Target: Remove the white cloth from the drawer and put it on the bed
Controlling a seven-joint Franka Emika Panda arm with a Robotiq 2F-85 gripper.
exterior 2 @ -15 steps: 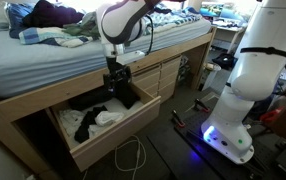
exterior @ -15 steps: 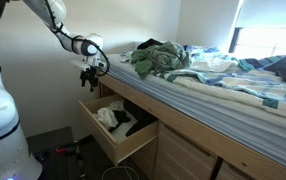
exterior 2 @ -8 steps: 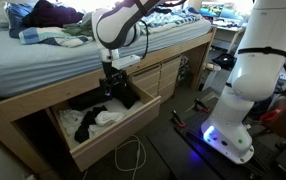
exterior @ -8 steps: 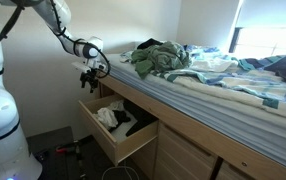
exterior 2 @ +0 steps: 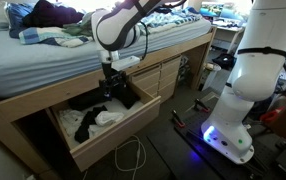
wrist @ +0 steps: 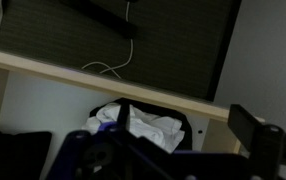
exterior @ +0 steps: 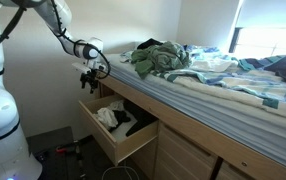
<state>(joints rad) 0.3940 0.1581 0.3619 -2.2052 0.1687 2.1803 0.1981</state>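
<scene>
The white cloth (exterior: 109,116) lies crumpled in the open wooden drawer (exterior: 123,150) under the bed (exterior: 218,92), next to a black garment (exterior: 139,125). It also shows in the other exterior view (exterior 2: 109,118) and in the wrist view (wrist: 151,128). My gripper (exterior: 89,78) hangs above the drawer, fingers pointing down, apart from the cloth. It is open and empty. In the wrist view the gripper (wrist: 188,140) frames the cloth, with one finger (wrist: 255,130) dark at the right.
The bed top (exterior 2: 43,62) carries a pile of clothes (exterior: 158,58) and a striped blanket. A cable (exterior 2: 133,158) lies on the floor before the drawer (exterior 2: 118,140). More closed drawers (exterior 2: 168,75) line the bed frame. The robot base (exterior 2: 245,100) stands close by.
The arm has shifted slightly, carrying the gripper a little sideways over the drawer. The cloth has not moved.
</scene>
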